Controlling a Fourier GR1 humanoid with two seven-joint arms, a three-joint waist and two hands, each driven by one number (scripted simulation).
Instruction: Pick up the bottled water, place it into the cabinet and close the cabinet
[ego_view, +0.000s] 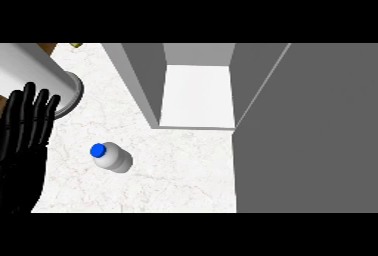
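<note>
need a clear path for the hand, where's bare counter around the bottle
Bare white marble counter lies between the blue-capped white bottle and the open grey cabinet. Crowded at left: the black left hand and a grey cylinder.

One black hand (26, 135), slender ribbed fingers, at the view's left edge.

Even, bright light on the pale counter (170, 170), soft shadow beside the bottle (111, 157), no glare.

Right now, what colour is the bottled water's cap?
Blue, on the bottled water with its white body; it shows best in the head view.
</note>
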